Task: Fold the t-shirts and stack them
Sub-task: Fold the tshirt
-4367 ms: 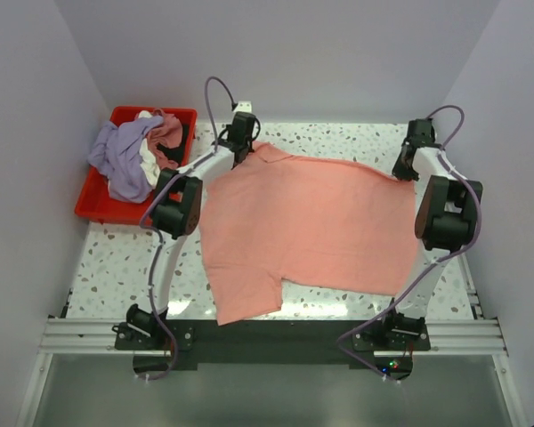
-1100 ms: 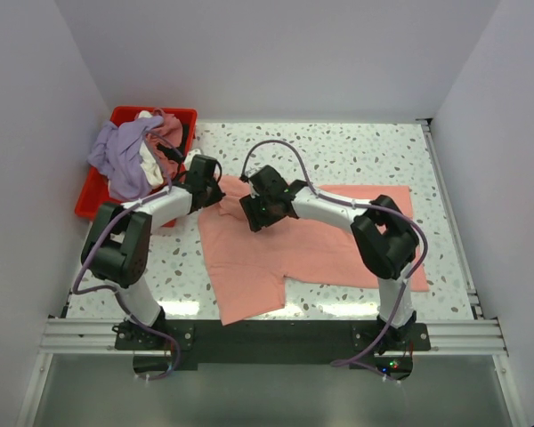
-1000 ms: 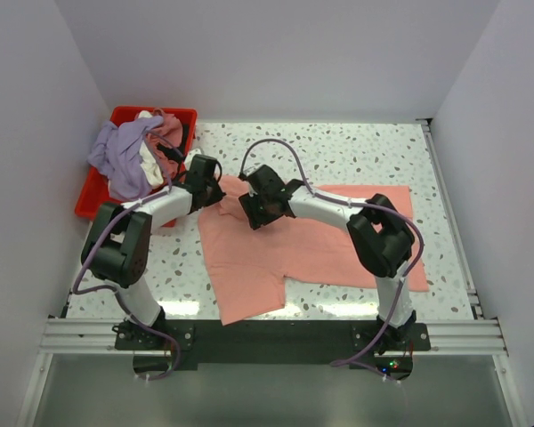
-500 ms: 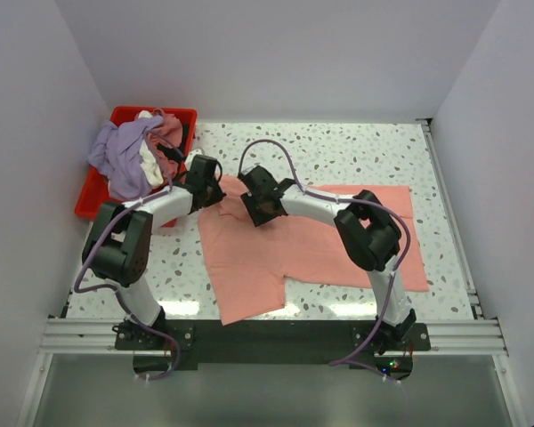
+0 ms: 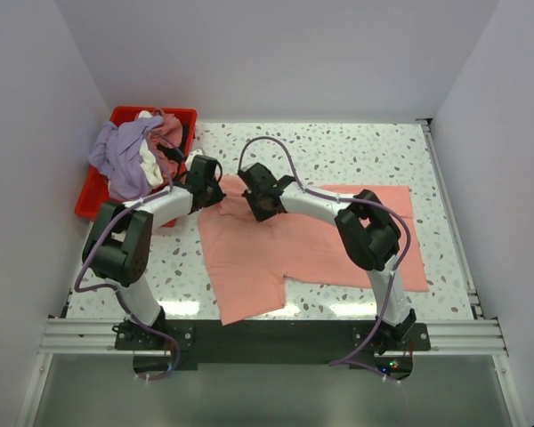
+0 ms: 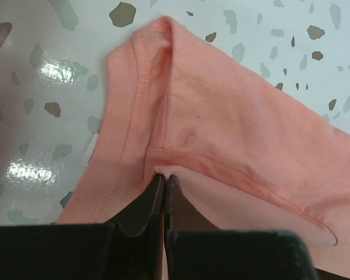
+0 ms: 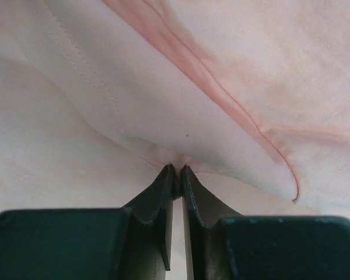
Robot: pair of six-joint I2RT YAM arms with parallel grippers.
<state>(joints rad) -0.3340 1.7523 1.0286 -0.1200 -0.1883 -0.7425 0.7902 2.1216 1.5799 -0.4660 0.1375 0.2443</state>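
Observation:
The salmon-pink t-shirt (image 5: 311,240) lies spread on the speckled table. My left gripper (image 5: 215,194) is shut on the shirt's far left edge, pinching a fold of it by a hem (image 6: 161,171). My right gripper (image 5: 254,203) is shut on a fold of the same shirt (image 7: 178,160) just to the right of the left gripper. The lavender t-shirt (image 5: 117,156), the white t-shirt (image 5: 148,163) and the dusty rose t-shirt (image 5: 167,135) lie heaped in the red bin (image 5: 93,200) at the far left.
White walls close in the table on the left, back and right. The bin stands close to the left arm's forearm (image 5: 165,206). A cable (image 5: 267,147) loops above the right wrist. Bare speckled table (image 5: 356,151) lies beyond the shirt.
Since 4.4 s ago both arms came in from the far corners and the shirt's far edge is folded nearer. In the last second the right gripper crept slightly left and back with the cloth.

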